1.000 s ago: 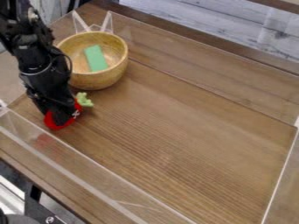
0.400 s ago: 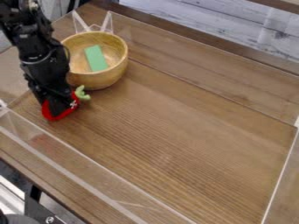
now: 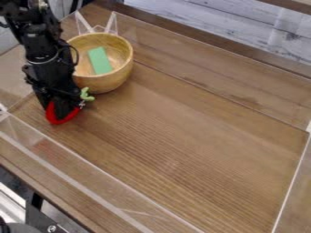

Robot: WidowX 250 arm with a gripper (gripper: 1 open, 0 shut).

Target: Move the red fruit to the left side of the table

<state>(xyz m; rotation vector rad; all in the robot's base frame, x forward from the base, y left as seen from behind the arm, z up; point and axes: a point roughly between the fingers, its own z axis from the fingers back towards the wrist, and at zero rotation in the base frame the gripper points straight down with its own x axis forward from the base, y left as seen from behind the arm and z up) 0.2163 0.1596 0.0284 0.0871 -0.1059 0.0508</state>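
Note:
The red fruit point(image 3: 68, 111) lies on the table point(image 3: 195, 127) near its left side, just in front of the wooden bowl. Its green stem point(image 3: 85, 96) sticks out to the right. My gripper point(image 3: 60, 106) points straight down over the fruit on its black arm. Its jaws are open around the fruit, which shows red between and below the dark fingers. The fruit rests at table level, and the gripper hides part of it.
A wooden bowl point(image 3: 116, 80) holding a green block point(image 3: 100, 61) stands right behind the gripper. Low clear plastic walls point(image 3: 75, 166) edge the table, and the left wall is close to the arm. Bare wood stretches to the right.
The jaws were shut on the red fruit a second ago and have now opened around it. The arm has barely shifted.

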